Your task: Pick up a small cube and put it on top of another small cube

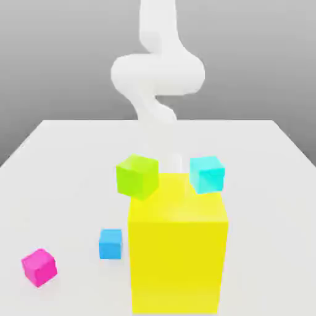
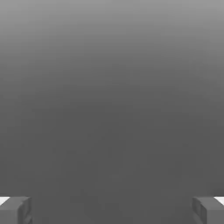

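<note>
Exterior view: small blue cube [image 1: 110, 243] rests on white tabletop [image 1: 55, 179] toward its near edge, between magenta cube [image 1: 39, 266] and yellow block [image 1: 178, 247], none bearing legible marks; hand view: tool [image 2: 112, 209] fingers [image 2: 15, 209] spread wide, gripping nothing.

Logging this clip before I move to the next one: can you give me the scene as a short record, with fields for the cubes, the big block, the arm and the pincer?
surface: white table
small blue cube: on the table, beside the yellow block, on the exterior view's left
magenta cube: on the table, apart from the blue one, further to the exterior view's left
yellow block: largest item, near the front
green cube: on top of the yellow block
cyan cube: on top of the yellow block
arm: white, raised at the back
pincer: open, holding nothing
stacking: no cube on another cube
</note>
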Controlling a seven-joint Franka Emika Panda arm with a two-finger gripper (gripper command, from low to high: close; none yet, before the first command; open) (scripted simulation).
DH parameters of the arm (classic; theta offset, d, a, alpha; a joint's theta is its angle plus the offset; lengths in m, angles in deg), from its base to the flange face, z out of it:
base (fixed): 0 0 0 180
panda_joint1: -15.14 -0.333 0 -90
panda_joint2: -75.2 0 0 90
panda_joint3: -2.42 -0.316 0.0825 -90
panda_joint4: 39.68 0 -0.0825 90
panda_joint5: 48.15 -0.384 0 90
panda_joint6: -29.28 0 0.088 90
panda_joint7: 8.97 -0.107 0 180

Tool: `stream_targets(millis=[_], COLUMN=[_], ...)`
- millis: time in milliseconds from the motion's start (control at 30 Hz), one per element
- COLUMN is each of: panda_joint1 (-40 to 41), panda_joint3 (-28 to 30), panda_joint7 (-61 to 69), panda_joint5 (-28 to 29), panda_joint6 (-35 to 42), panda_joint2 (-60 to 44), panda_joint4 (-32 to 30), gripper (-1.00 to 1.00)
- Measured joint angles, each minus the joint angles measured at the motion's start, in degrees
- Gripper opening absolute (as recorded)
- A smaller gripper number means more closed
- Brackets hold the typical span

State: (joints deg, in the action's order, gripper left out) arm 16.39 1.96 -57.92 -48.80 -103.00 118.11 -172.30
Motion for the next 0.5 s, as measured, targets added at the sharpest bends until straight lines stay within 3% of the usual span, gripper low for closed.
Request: stream_targets(millis=[500], panda_joint1=[13.22], panda_joint3=[-2.72], panda_joint7=[-33.75], panda_joint5=[-3.38], panda_joint6=[-13.32], panda_joint2=[-24.1], panda_joint4=[-14.24], gripper=[0.0])
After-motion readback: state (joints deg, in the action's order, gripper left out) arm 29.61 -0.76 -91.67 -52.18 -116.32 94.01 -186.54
